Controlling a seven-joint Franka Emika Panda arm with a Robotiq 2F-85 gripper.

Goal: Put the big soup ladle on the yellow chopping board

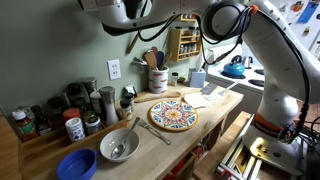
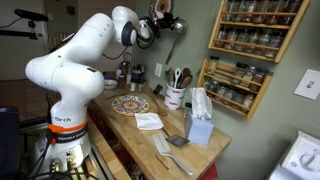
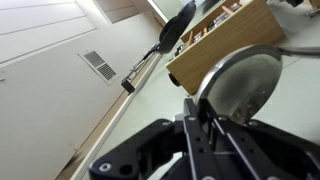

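Pincer [image 3: 203, 118] pinches big soup ladle [image 3: 245, 85] near its bowl, high above yellow chopping board [image 1: 173, 114] at 5 o'clock. Risk: handle weight may pivot ladle loose during descent.

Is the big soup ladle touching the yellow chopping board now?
Apart. In an exterior view the big soup ladle hangs high in the air, far above the yellow chopping board on the counter.

Your arm [image 2: 78, 58] is glossy white, built of fat rounded links with dark rings at the joints. An orange band circles its base [image 2: 68, 128], beside small dark lettering that reads "Birch". Your gripper [image 3: 203, 108] is matte black.
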